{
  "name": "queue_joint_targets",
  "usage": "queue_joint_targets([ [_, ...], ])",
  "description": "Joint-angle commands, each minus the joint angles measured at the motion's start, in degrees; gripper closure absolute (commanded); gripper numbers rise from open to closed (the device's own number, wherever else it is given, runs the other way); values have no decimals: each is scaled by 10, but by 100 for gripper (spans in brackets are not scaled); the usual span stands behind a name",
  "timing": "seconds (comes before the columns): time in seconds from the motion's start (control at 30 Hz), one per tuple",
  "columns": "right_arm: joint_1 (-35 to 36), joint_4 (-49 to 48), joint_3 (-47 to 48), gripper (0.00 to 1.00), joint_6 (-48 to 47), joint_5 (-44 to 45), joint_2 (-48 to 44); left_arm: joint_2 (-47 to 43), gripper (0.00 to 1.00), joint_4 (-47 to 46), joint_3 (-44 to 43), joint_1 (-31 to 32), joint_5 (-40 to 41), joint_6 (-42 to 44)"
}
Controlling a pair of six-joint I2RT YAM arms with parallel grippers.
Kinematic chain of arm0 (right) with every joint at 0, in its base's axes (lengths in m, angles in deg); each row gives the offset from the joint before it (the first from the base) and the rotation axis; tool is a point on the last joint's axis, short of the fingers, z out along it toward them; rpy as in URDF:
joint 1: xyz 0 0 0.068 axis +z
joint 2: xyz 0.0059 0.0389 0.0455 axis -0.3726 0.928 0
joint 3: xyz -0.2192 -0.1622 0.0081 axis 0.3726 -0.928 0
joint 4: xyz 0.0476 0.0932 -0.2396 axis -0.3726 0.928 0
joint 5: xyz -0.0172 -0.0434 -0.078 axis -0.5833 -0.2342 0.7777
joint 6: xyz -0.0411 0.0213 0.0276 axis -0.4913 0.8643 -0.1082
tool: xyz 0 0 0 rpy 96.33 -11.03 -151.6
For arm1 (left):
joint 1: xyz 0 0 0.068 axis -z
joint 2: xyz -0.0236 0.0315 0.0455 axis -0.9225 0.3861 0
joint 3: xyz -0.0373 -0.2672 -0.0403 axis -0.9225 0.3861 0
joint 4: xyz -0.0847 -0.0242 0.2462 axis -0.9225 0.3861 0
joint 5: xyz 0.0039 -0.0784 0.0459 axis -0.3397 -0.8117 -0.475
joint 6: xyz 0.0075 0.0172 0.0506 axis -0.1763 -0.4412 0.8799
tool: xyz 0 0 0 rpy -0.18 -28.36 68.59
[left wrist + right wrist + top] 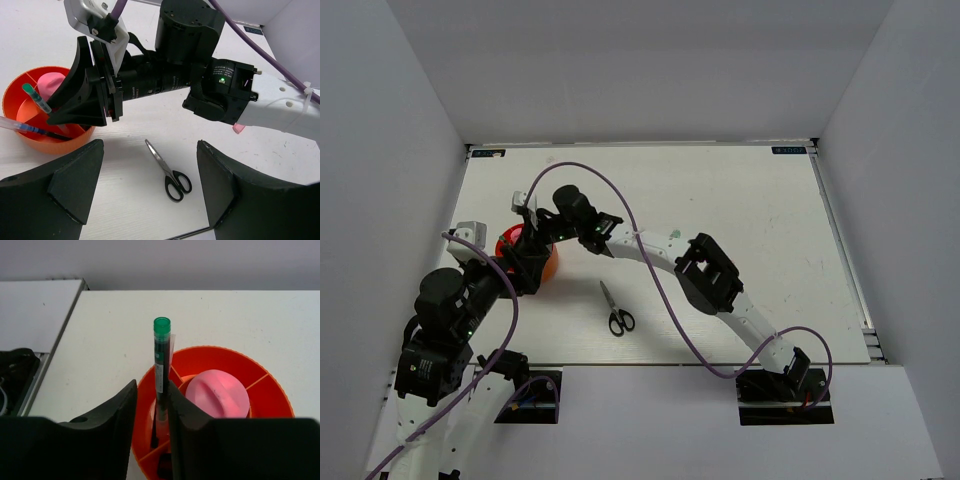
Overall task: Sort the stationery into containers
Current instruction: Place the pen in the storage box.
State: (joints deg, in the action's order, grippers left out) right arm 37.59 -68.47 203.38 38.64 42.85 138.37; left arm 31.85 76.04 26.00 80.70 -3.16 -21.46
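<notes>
The red-orange cup [225, 352] stands at the table's left, also in the top view [550, 266] and left wrist view [55, 144]. In it are a pink round piece [217, 392], a clear pen [20, 126] and a black marker with a green cap [161, 347]. My right gripper [151, 385] hangs over the cup, jaws slightly apart around the upright marker. The marker leans on one finger, with a gap on the other side. My left gripper [148, 146] is wide open and empty near the right one; the black-handled scissors [167, 170] lie flat on the table [616, 310].
A pink item [239, 128] peeks from under the right arm's wrist. A small pale green item [675, 235] lies beside the right forearm. The right arm [710, 275] stretches across the table's middle. White walls enclose the table at the back and sides.
</notes>
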Motion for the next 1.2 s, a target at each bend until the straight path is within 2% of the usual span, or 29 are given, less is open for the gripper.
queue_joint_targets([
  [0.0,5,-1,-2,64,-13,-4,-13,-2,15,7,-1,0,3,10],
  [0.1,2,9,-1,57,-20,-15,-19,-2,15,8,1,0,3,11],
  [0.2,5,20,1,54,-29,-21,-30,1,15,9,2,0,4,8],
  [0.4,4,53,1,56,-36,-32,-58,10,15,10,-9,2,2,6],
  [0.47,3,73,-1,60,-36,-34,-75,14,21,10,-11,0,0,5],
  [0.6,-1,129,8,79,-59,-28,-105,22,47,16,-21,1,-7,0],
  [0.63,-1,158,10,89,-70,-26,-117,23,60,16,-25,0,-9,-2],
  [0.7,-4,242,14,100,-101,5,-138,27,71,23,-25,0,-14,-3],
  [0.77,-3,308,23,100,-120,29,-151,31,84,22,-19,1,-25,-5],
  [0.8,-7,376,26,100,-126,86,-166,35,89,24,-17,1,-32,-6],
  [0.87,-8,420,12,100,-135,139,-179,50,97,24,-5,1,-47,-10],
  [0.93,-16,460,-46,100,-139,237,-217,74,99,30,4,1,-75,-7],
  [1.03,-43,503,-133,100,-135,321,-259,131,99,34,24,1,-126,-13],
  [1.07,-52,513,-199,100,-128,326,-277,158,98,32,29,0,-148,-14],
  [1.13,-80,517,-263,100,-115,331,-297,212,87,31,45,2,-178,-21],
  [1.17,-94,514,-303,90,-104,325,-329,225,80,30,51,2,-199,-21],
])
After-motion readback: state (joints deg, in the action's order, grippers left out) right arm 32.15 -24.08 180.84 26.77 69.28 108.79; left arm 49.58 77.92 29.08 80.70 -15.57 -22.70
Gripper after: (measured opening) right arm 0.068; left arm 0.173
